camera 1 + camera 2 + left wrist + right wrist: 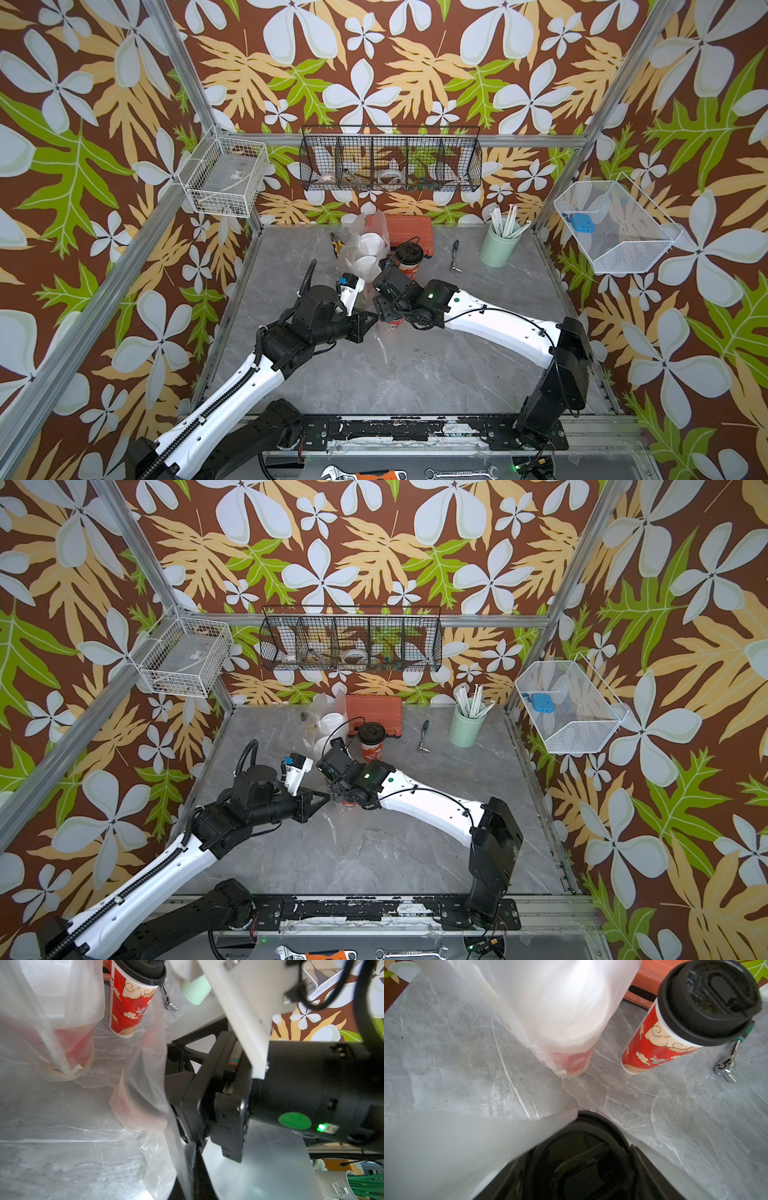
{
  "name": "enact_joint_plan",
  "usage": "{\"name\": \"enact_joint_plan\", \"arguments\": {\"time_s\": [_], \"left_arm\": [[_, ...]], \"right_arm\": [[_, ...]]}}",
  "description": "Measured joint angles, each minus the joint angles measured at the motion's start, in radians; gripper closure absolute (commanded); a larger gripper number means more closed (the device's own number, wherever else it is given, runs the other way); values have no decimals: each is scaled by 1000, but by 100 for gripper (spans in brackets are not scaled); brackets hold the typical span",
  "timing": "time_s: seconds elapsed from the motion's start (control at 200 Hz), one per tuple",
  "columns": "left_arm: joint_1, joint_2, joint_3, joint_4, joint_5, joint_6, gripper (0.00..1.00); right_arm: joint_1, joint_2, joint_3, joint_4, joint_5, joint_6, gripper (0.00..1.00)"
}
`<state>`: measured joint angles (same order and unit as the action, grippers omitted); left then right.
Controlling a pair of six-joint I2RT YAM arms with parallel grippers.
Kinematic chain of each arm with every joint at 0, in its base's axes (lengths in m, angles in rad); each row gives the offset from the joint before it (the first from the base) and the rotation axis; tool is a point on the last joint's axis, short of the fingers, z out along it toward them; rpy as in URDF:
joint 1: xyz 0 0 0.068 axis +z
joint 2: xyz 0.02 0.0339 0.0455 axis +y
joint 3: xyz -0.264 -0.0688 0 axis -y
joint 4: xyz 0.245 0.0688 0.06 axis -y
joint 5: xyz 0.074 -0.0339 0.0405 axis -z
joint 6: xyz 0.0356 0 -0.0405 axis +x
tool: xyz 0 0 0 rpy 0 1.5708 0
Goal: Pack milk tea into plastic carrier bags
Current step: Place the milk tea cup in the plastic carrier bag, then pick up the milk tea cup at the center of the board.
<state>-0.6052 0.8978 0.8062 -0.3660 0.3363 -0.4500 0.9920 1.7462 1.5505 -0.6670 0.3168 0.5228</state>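
The left arm [249,374] comes in from 7 o'clock, wrist bent so the left jaws, clenched, lie level pointing toward 3 o'clock at the film of a bag [153,1076]; whether they pinch it I cannot tell. The right arm [498,328] reaches from 4 o'clock, wrist turned down; the right jaws straddle the black lid of a cup [581,1157] inside that bag mid-bench [415,374], gripping or released I cannot tell. At 12 o'clock a second bag [353,253] holds two white-lidded cups [370,242]; a black-lidded cup [409,259] stands bare beside it.
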Motion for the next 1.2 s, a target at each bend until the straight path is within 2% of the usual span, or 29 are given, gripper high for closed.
{"name": "enact_joint_plan", "arguments": {"time_s": [0.345, 0.841, 1.201], "left_arm": [[0, -2, 1, -2, 2, 0, 100], [0, -12, 5, -12, -14, 3, 100], [0, -15, 5, -20, -13, 0, 100]], "right_arm": [[-1, -9, 10, -25, 2, 0, 18], [-6, -108, 116, -51, -14, -3, 19], [-223, -108, 155, -46, -31, -88, 20]]}}
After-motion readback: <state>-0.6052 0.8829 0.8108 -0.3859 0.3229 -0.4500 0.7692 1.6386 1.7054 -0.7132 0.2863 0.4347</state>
